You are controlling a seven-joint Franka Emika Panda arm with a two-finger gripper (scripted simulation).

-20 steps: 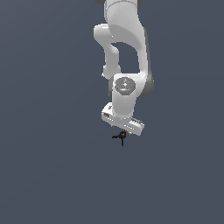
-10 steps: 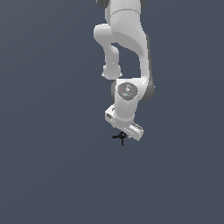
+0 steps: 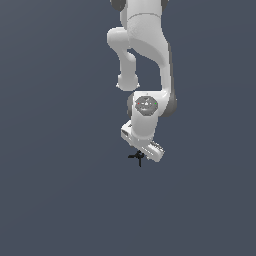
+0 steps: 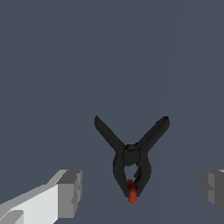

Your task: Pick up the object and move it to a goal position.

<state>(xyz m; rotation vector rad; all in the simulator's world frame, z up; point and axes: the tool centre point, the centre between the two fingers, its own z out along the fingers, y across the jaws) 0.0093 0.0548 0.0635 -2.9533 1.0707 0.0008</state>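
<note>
Object (image 4: 130,162) lies on plain dark grey-blue ground (image 3: 60,200) between the gripper's (image 4: 142,188) wide-spread, empty fingers.

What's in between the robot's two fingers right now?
In the wrist view, the red-tipped end of the black clamp lies between the two grey fingers, touching neither. The rest of the gap is bare grey floor.

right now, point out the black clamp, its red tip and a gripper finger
black clamp (image 4: 131,156), wrist view, on its pivot hub
red tip (image 4: 132,191), wrist view, middle of the red end
gripper finger (image 4: 70,193), wrist view, grey pad face
</note>
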